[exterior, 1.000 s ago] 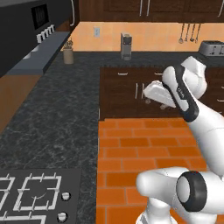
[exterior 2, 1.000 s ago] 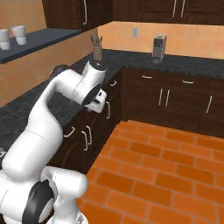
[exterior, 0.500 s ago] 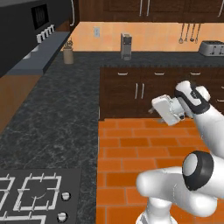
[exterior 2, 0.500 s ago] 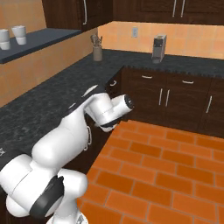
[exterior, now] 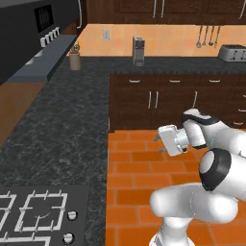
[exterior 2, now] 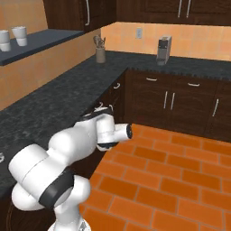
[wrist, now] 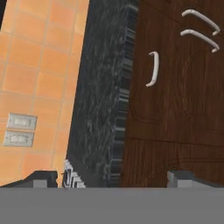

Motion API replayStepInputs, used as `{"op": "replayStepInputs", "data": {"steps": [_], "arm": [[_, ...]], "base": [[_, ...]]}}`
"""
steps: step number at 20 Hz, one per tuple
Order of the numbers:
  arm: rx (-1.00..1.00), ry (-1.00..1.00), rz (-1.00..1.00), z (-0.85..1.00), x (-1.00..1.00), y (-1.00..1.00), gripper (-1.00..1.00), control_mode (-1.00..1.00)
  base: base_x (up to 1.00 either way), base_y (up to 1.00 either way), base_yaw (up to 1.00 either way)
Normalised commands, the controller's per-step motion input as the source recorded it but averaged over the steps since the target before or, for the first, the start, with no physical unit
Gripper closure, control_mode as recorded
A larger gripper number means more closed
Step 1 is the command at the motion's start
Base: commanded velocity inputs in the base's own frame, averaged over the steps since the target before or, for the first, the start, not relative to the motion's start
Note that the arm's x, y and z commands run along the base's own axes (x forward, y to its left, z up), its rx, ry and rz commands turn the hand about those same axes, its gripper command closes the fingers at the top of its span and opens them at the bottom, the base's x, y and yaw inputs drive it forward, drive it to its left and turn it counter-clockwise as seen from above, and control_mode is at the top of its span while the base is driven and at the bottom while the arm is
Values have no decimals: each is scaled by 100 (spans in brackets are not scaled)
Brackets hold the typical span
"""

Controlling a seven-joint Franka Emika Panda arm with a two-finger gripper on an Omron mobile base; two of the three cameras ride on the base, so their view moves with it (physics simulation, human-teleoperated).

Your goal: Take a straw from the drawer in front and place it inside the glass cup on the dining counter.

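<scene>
My gripper hangs low over the orange floor, in front of the dark brown cabinets, and points at the left wall. The hand view is rolled on its side. There my gripper is open, its fingertips wide apart with nothing between them. Ahead is a shut drawer with a small silver handle, just under the black worktop edge. A row of such drawer fronts runs below the back worktop. The straw, the glass cup and the dining counter are out of view.
Black speckled worktops run along the left and back. On them stand a coffee machine, a utensil holder and a toaster. A stove lies near left. Two long door handles show beside the drawer.
The arm has folded and the hand has dropped from worktop height to lower, near the base, and turned from pointing down to facing the cabinets. The scene itself has not shifted.
</scene>
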Motion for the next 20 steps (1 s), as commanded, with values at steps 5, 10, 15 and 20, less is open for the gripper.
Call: {"op": "replayStepInputs", "data": {"steps": [5, 10, 15, 20], "arm": [[13, 0, 0, -45, 69, 40, -100, -100], [7, 0, 1, -62, 55, 38, -100, -100], [3, 0, 8, -61, 49, 30, -100, -100], [7, 0, 11, -43, 26, 43, -100, -100]], "base": [[0, 0, 0], [0, 0, 0], [0, 0, 0], [0, 0, 0]]}}
